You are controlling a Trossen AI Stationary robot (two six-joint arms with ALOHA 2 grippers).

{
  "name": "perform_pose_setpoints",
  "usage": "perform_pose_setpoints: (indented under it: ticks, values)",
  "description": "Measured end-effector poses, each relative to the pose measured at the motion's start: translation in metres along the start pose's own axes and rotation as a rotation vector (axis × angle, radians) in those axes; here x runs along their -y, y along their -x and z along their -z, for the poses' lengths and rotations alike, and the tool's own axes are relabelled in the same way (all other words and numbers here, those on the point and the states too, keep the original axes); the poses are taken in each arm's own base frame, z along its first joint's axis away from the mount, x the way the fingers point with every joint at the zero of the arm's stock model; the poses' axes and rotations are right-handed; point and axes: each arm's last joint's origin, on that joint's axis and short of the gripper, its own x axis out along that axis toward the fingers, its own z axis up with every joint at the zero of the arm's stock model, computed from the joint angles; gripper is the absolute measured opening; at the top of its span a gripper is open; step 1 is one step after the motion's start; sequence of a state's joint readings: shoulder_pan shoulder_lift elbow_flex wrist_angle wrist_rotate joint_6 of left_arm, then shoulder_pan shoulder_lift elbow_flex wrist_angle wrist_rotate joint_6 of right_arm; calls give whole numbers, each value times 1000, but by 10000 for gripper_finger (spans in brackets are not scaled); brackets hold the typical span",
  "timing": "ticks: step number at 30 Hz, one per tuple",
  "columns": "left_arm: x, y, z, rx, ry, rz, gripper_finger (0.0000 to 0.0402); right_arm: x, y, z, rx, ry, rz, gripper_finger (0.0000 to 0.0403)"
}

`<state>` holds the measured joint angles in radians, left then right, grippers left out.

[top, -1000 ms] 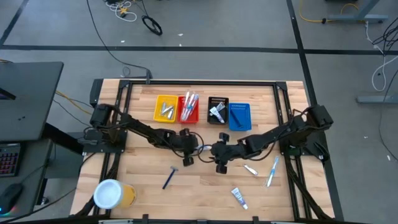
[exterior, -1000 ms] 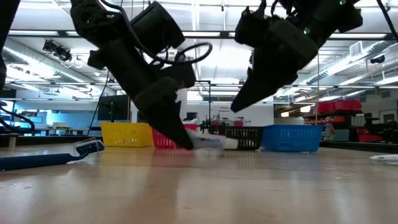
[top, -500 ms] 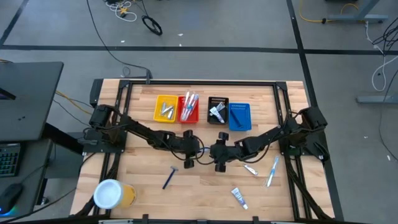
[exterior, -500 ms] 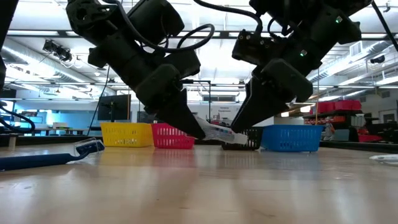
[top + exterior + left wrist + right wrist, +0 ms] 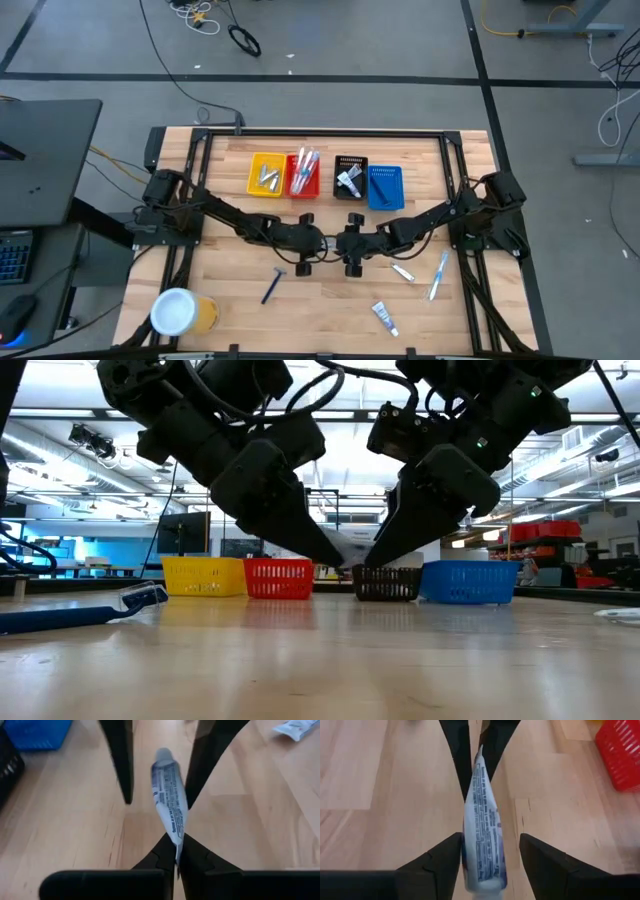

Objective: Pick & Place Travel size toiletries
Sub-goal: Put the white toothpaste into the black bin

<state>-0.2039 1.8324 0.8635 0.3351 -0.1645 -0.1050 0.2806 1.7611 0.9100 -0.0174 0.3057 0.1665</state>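
Mid-bench handover of 1 small white tube (image 5: pixel 169 795), above the bench (image 5: pixel 230 300) centre, in front of the row of 4 bins.

Left end effector (image 5: pixel 177 854): clenched on the tube's flat crimped tail; tube sticks out forward, clear of the wood. Right end effector (image 5: pixel 490 857): fingers spread, 1 on each side of the tube's cap end, apparently not yet pressing it. In the low view the 2 end effectors meet tip to tip just above the black bin (image 5: pixel 387 582) line.

Judgement: step in hand is passing the tube from left to right.
- Right should close on the fuller body near the cap, not on the thin crimp.
- Left should let go only once the right grip is firm.
- Pull apart slowly along the tube's length to avoid twisting it.

Left on the bench: dark blue razor (image 5: pixel 271 286) toward the front left, tube (image 5: pixel 385 318) near the front edge, toothbrush (image 5: pixel 438 274) front right.
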Motion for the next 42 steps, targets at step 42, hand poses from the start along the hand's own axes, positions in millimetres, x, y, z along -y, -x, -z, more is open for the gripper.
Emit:
perform_pose_setpoints:
  ticks: [42]
  values:
    - [-6, 0, -3, 38, 56, -130, 158, 8, 10, 7, -89, -75, 234, 75]
